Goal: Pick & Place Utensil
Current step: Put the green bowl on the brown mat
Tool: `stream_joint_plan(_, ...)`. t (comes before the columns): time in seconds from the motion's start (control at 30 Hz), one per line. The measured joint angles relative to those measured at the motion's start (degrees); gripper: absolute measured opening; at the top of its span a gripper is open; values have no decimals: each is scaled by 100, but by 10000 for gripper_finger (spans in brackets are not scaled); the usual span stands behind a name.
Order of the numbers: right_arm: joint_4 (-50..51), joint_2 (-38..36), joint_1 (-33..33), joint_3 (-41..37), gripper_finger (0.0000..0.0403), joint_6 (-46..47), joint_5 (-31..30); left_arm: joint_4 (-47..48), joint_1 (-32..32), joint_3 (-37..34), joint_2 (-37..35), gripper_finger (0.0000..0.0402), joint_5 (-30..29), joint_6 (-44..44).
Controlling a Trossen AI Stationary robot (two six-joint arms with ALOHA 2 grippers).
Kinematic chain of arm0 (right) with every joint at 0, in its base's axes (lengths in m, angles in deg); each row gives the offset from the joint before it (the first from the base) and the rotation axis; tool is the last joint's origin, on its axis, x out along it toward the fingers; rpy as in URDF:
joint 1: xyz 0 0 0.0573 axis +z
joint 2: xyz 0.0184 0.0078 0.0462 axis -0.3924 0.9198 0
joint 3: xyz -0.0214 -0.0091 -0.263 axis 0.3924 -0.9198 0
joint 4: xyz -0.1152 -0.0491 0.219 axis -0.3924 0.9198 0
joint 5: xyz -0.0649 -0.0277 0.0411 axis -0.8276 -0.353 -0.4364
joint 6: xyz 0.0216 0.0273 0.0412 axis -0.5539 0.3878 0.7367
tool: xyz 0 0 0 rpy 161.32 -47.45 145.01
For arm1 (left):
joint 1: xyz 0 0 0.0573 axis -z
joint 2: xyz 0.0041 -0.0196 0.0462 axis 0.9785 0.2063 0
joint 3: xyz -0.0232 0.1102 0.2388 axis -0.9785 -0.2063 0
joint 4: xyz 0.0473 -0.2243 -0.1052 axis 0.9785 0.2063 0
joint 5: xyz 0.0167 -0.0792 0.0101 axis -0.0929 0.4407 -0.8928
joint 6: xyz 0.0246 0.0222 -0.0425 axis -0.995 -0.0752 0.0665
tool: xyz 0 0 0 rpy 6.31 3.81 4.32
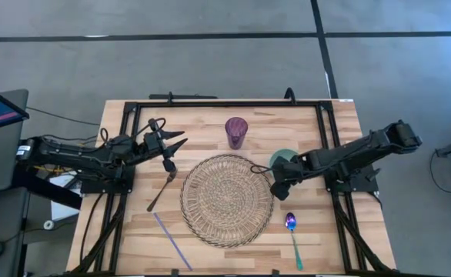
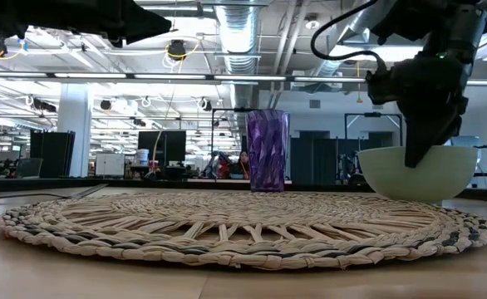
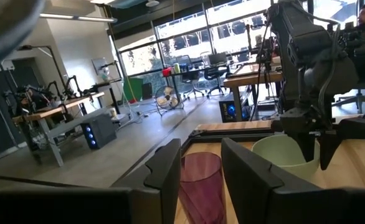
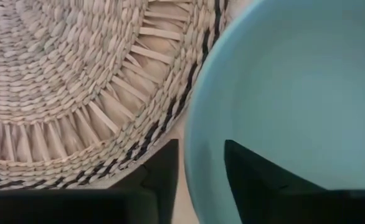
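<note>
A purple cup (image 1: 236, 131) and pale green bowl (image 1: 282, 160) flank the woven placemat (image 1: 227, 200).

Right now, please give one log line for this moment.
left gripper: part open, high above table | right gripper: open, straddling bowl rim beside woven mat | spoon: untouched

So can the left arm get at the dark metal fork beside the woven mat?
Probably yes: the left gripper, fingers part open, is high up and away from the fork, but with nothing lying between them.
</note>
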State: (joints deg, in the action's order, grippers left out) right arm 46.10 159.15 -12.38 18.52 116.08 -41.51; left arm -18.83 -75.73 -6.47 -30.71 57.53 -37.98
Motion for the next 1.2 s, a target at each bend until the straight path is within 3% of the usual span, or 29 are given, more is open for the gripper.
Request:
stream_joint_plan(0.3, -15, -18, 0, 22, 11, -89, -134, 0, 1, 0, 0, 117, 0, 0)
stream_joint_plan(0.53, -2, -2, 0, 310, 25, -298, 44, 0, 0, 0, 0, 117, 0, 0)
stream_joint_plan(0.7, 4, -2, 53, 727, 5, -730, 51, 0, -1, 0, 0, 117, 0, 0)
stream_joint_plan(0.97, -25, 20, 61, 1348, 5, -1417, 21, 1, 0, 0, 0, 117, 0, 0)
stream_joint_plan(1.2, -1126, 18, 229, 1445, 8, -2233, 4, 4, 0, 0, 17, 117, 0, 0)
